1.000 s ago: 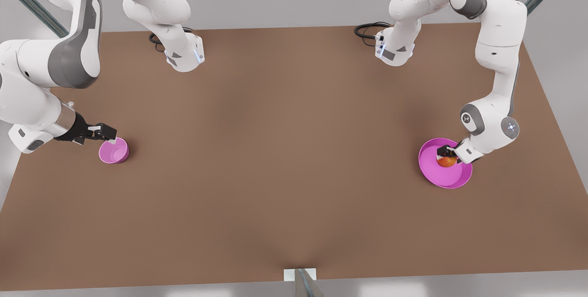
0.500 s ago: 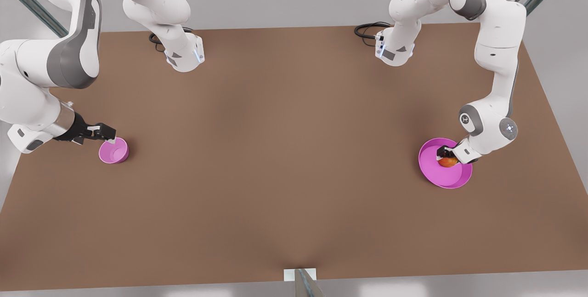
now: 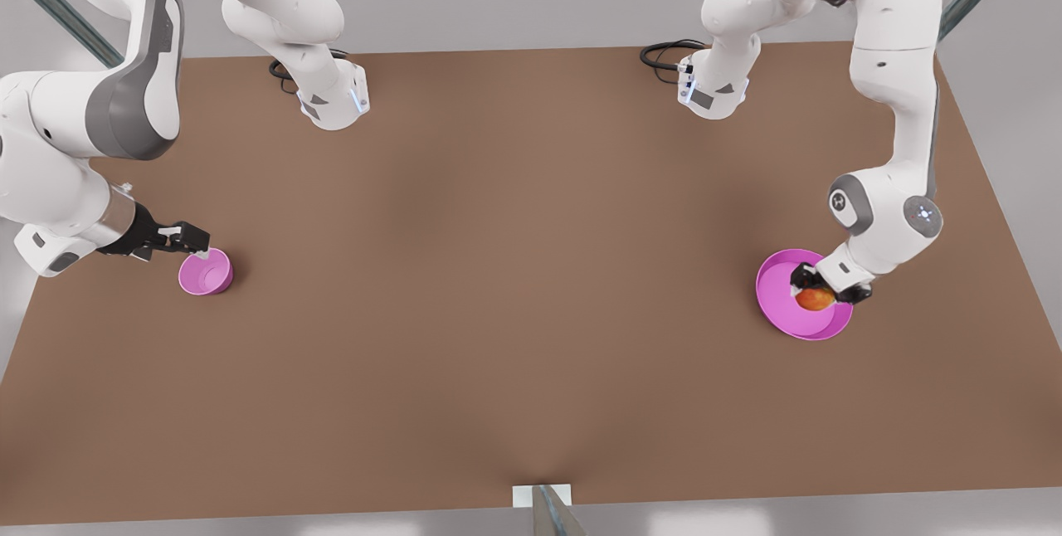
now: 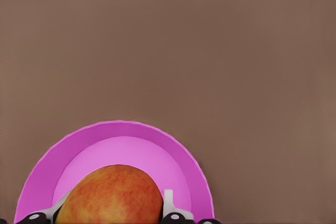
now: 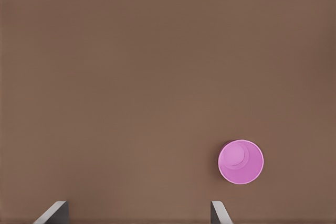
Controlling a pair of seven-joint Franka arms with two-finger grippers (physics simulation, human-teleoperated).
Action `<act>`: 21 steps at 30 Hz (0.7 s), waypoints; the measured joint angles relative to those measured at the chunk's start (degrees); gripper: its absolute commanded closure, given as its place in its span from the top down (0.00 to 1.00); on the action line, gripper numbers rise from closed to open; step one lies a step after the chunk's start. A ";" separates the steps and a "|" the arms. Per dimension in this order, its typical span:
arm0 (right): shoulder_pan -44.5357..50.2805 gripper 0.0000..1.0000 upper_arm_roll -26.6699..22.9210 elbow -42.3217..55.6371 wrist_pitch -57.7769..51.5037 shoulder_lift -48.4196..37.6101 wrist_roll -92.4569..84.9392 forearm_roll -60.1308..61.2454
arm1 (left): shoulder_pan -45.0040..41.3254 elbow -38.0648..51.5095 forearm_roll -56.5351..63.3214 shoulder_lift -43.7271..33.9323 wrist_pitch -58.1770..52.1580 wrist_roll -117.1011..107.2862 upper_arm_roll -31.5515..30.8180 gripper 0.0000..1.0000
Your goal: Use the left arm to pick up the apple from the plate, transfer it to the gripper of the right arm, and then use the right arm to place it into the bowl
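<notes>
The left arm's black linkage-fingered end effector [image 3: 823, 285] is closed on the small round red-orange apple [image 3: 815, 298], which sits between its fingers [image 4: 169, 203] over the wide shallow magenta plate [image 3: 780, 308]. In the left wrist view the apple [image 4: 110, 195] appears in front of the plate's floor, the plate's rim [image 4: 118, 127] curving beyond it; whether the apple touches the plate cannot be told. The plate lies on the flat brown bench [image 3: 514, 270]. Well apart from the plate, toward the front view's left, stands the small deep pink-purple bowl [image 3: 206, 272]. The right arm's black white-tipped end effector [image 3: 195, 247] waits high above the bench, clear of the bowl, fingers [image 5: 219, 212] spread wide and holding nothing; the bowl [image 5: 240, 161] lies beyond one fingertip.
</notes>
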 measured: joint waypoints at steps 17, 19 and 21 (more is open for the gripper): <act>-1.19 1.00 4.07 0.46 3.16 12.99 0.08 46.50 | -26.50 9.82 -77.76 5.35 -7.97 18.61 -19.04 0.67; -1.67 1.00 4.11 -0.74 3.56 14.37 -0.47 52.62 | -28.57 14.61 -83.51 10.37 -7.08 24.77 -19.35 0.64; -2.60 1.00 4.40 -4.73 3.92 14.72 -2.04 56.92 | -29.67 20.03 -87.43 16.03 -6.41 30.91 -20.96 0.64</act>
